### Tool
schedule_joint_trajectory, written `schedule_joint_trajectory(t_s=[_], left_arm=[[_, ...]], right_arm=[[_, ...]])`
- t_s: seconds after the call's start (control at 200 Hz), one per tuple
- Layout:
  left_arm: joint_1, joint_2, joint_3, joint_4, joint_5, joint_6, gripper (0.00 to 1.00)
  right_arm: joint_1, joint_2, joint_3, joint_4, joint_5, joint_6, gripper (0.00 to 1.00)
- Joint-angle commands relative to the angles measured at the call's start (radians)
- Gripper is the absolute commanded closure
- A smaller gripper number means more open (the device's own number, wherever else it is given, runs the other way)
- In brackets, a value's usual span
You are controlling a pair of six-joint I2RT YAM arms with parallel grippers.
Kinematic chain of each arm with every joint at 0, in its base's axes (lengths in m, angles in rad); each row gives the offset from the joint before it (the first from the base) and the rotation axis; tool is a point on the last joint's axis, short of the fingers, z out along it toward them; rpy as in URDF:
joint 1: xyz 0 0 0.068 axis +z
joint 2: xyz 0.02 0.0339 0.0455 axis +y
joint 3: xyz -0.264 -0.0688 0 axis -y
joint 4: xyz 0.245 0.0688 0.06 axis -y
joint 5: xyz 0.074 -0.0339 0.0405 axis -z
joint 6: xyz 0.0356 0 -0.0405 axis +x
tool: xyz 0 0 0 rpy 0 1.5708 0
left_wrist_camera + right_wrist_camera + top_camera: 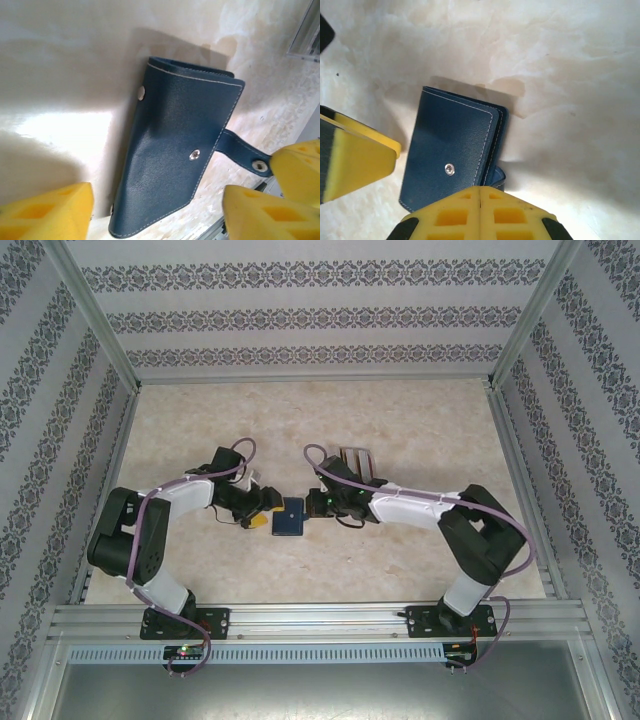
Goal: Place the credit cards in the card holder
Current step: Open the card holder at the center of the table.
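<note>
Where the card holder (290, 517) lies: flat on the table (430, 410), near its middle, between the 2 grippers. It is seen folded shut, dark blue with pale stitching.
Card holder edges: in the left wrist view a strap (240, 150) is seen reaching out past the flap edge, unfastened, with 1 snap at its end. Another snap is seen on the flap itself.
Left gripper (265, 512): held wide, with nothing gripped. Its 2 yellow fingers (45, 212) are placed on either side of the near end of the card holder. 1 finger is just beside the stitched edge, and contact cannot be told.
Right gripper (312, 510): closed, with its 2 pads (455, 217) pressed together right at the edge where the strap comes out. Whether the strap is pinched cannot be told.
Clear rack (355, 460): placed just behind the right arm, apart from the card holder.
Open room: a wide bare surface is seen from the arms up to the far wall. A bare strip is also seen between the card holder and the near rail (320, 620).
Side limits: the table is closed in by metal rails and patterned walls on the left and right.
</note>
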Motion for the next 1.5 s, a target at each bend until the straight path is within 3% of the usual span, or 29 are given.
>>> schedule_joint_trajectory(t_s=[0.0,0.375,0.629,1.029,1.099,1.494], left_arm=[[-0.020,0.027,0.029,0.034,0.008,0.024,0.27],[-0.060,0.062,0.050,0.058,0.065,0.075,0.15],[-0.060,0.069,0.028,0.090,0.012,0.058,0.17],[-0.058,0.056,0.051,0.123,0.034,0.030,0.11],[-0.058,0.048,0.046,0.118,0.030,-0.002,0.00],[-0.058,0.021,0.035,0.129,0.063,-0.037,0.01]], right_arm=[[-0.007,-0.078,-0.040,0.062,-0.044,0.052,1.00],[-0.006,-0.140,-0.077,0.247,-0.134,0.143,1.00],[-0.006,-0.125,-0.082,0.292,-0.163,0.179,1.00],[-0.022,-0.144,-0.102,0.267,-0.138,0.159,1.00],[-0.026,-0.135,-0.108,0.269,-0.147,0.162,1.00],[-0.032,-0.153,-0.090,0.252,-0.164,0.128,1.00]])
